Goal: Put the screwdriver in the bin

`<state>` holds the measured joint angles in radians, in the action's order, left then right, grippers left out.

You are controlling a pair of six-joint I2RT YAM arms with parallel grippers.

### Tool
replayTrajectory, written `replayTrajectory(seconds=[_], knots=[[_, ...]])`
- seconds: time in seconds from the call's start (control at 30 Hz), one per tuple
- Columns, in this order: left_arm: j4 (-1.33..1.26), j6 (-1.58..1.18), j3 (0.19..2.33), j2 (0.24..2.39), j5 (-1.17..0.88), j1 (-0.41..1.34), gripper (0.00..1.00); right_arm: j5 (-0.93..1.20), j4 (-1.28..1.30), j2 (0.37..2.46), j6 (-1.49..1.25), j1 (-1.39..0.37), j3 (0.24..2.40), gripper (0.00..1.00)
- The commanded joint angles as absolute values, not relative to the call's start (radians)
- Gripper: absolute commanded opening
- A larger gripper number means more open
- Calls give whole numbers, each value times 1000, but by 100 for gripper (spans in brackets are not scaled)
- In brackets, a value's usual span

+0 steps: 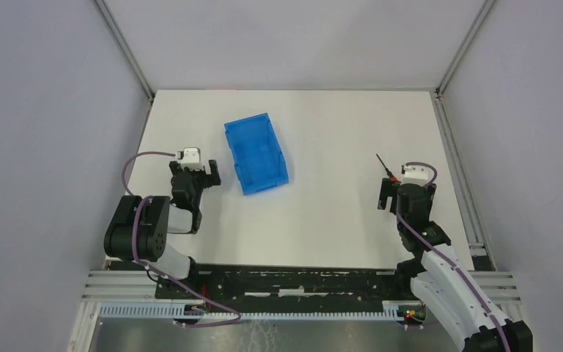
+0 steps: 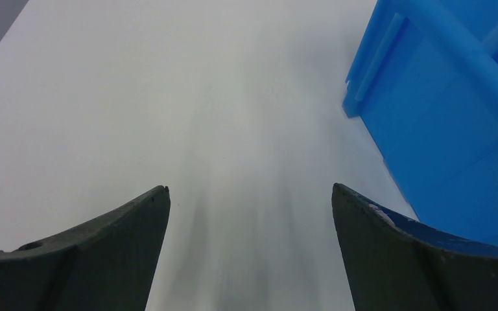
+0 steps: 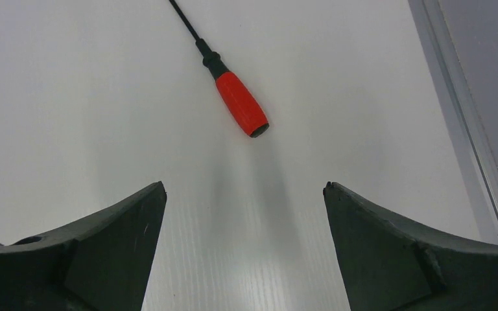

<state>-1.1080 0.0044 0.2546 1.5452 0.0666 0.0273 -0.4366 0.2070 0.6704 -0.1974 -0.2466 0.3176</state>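
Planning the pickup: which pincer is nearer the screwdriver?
Right. The right pincer hangs open just short of the screwdriver, whose red handle points toward it; the left pincer is far off, beside the bin.

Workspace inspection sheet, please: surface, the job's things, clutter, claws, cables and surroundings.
Surface: white table.
Job's things: screwdriver lying flat on the table, outside the bin; blue bin upright, left of centre, nothing seen inside.
Clutter: nothing seen.
Claws: left claw open, beside the bin, holding nothing; right claw open, just short of the red handle, touching nothing.
Cables: purple cables looped along both arms.
Surroundings: grey walls, metal frame posts.
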Motion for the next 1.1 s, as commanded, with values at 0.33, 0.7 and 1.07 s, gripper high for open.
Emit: replayTrajectory(seconds=[0.33,0.7,1.07], knots=[[-1140,-25,258,1528,52,20,100,-526,249,829,-61,-246,756,98],[-1140,-25,258,1528,51,20,100,-130,835,1627,103,-89,1404,98],[-1140,-25,258,1528,52,20,100,-98,620,1795,134,-9,1202,91]])
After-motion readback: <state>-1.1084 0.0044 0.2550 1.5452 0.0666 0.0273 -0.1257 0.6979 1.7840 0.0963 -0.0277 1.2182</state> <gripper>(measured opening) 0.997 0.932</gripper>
